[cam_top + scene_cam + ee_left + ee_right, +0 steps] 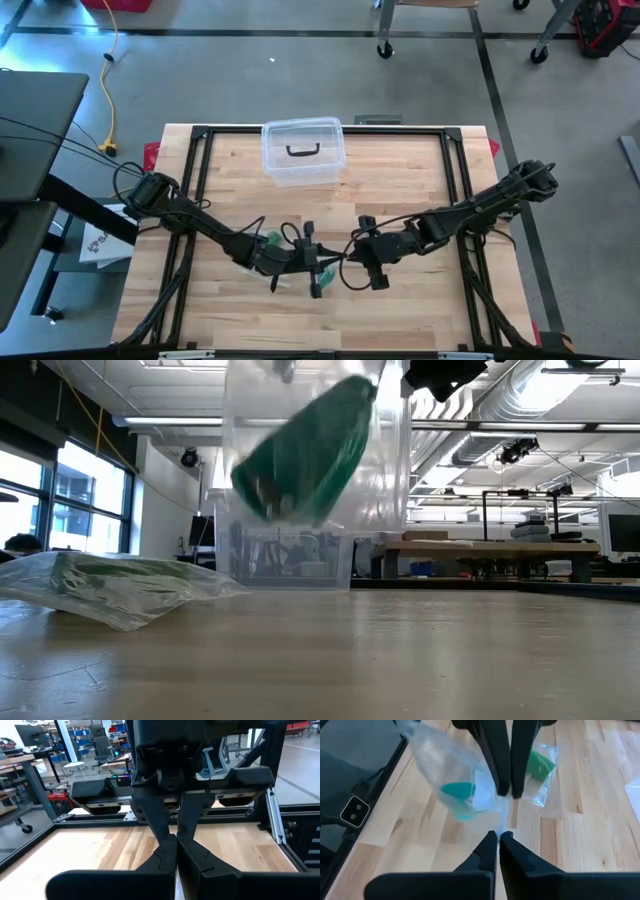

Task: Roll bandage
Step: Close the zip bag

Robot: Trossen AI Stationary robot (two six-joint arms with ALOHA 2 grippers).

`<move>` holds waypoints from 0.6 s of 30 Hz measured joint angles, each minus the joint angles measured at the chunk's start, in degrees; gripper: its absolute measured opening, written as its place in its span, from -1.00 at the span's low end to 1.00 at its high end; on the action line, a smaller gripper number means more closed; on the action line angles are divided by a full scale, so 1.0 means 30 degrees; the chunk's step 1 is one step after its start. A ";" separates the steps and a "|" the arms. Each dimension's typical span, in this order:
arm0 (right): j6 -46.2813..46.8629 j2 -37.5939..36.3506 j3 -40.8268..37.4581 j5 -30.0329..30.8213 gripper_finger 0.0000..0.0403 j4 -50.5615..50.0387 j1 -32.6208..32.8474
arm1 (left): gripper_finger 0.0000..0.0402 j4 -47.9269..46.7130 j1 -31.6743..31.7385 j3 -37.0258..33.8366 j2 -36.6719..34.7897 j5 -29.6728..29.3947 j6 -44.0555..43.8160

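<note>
Wooden table (400, 300): a clear lidded box (302, 152) sits at the far edge, a green-filled bag (110, 586) lies flat.

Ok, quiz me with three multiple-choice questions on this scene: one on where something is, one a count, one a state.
1. Where is the clear lidded plastic box? A on the floor; B at the wooden table's edge, at the high view's top; C between the arms.
2. How many clear plastic bags hold green bandage? A one; B two; C four.
3. The lifted clear bag is: A lying flat; B inside the box; C pinched by both end effectors.
Answers: B, the high view shows it there; B, one lifted, one bag lying on the table; C, the left end effector and right end effector are shut on it.
</note>
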 joint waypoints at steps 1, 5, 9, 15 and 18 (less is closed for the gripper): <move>-0.0002 0.0000 0.0000 0.0000 -0.98 -0.0016 0.0000 | -1.00 -0.0032 -0.0030 0.0000 -0.0061 -0.0005 0.0010; 0.0007 0.0007 0.0000 0.0000 -0.98 -0.0192 0.0000 | -1.00 -0.0063 -0.0151 0.0001 -0.0386 -0.0093 0.0286; 0.0000 0.0015 -0.0007 -0.0015 -0.98 -0.0404 0.0000 | -1.00 -0.0068 -0.0419 0.0007 -0.0778 -0.0283 0.0742; -0.0007 0.0041 -0.0022 -0.0022 -0.98 -0.0542 0.0000 | -1.00 -0.0078 -0.0931 0.0029 -0.1424 -0.0646 0.1368; -0.0007 0.0036 -0.0022 -0.0029 -0.98 -0.0723 0.0007 | -1.00 -0.0066 -0.1186 0.0028 -0.1911 -0.0711 0.1591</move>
